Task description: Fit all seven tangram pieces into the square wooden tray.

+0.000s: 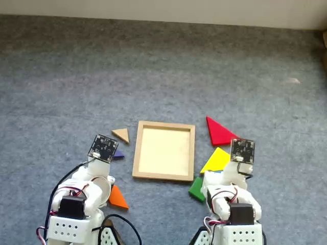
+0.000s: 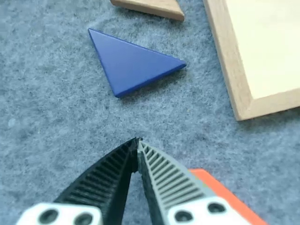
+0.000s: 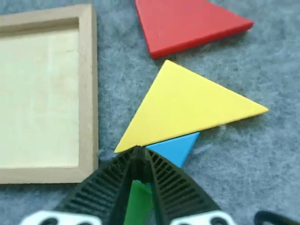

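With left gripper [image 2: 137, 140] and right gripper [image 3: 138, 150] both pinched shut on nothing, tray [image 1: 137, 150] bare at frame centre, likely to shove flat yellow triangle [image 3: 187, 105] across carpet [image 1: 153, 66] instead of lifting it, unless opened first.

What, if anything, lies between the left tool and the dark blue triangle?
Nothing visible. Only bare grey mat lies between the left tool, tips shut, and the dark blue triangle. The orange piece sits back beside the tool, and the wooden tray lies off to one side, clear of that line.
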Robot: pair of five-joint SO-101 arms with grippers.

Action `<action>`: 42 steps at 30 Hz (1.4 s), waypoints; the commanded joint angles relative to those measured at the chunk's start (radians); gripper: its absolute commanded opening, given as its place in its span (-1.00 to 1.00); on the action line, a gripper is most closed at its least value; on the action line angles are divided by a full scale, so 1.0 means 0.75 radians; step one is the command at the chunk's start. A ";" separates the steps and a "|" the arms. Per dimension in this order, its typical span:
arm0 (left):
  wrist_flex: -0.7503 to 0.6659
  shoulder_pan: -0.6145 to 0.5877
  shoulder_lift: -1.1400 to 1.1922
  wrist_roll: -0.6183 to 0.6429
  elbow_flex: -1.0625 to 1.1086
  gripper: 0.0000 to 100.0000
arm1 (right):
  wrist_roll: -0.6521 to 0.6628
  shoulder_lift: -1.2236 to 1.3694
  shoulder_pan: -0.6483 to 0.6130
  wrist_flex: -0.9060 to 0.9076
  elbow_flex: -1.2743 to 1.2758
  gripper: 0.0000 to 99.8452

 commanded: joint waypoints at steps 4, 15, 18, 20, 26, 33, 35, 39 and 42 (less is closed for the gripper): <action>0.016 0.036 -0.056 -0.002 0.028 -0.98 | 0.008 -0.021 -0.111 0.009 0.199 -0.99; 0.016 0.015 -0.056 -0.004 0.028 -0.98 | 0.014 -0.021 0.048 0.007 0.060 -0.98; 0.016 -0.073 -0.058 -0.004 0.028 -0.98 | 0.016 -0.021 0.154 -0.048 -0.042 -0.98; 0.016 -0.128 -0.058 -0.004 0.028 -0.97 | 0.037 -0.021 0.161 -0.134 -0.083 -0.98; 0.016 -0.159 -0.060 -0.004 0.028 -0.97 | 0.552 -0.019 0.159 -0.275 -0.142 -0.98; 0.016 -0.159 -0.060 -0.004 0.028 -0.97 | 0.579 0.140 0.157 -0.206 -0.506 -0.87; 0.016 -0.159 -0.060 -0.004 0.028 -0.97 | 0.579 0.328 0.157 -0.208 -0.625 -0.84; 0.016 -0.157 -0.060 -0.004 0.028 -0.97 | 0.579 0.785 0.136 -0.208 -0.887 -0.70; 0.016 -0.157 -0.060 -0.004 0.028 -0.97 | 0.575 1.124 0.089 -0.208 -1.061 -0.52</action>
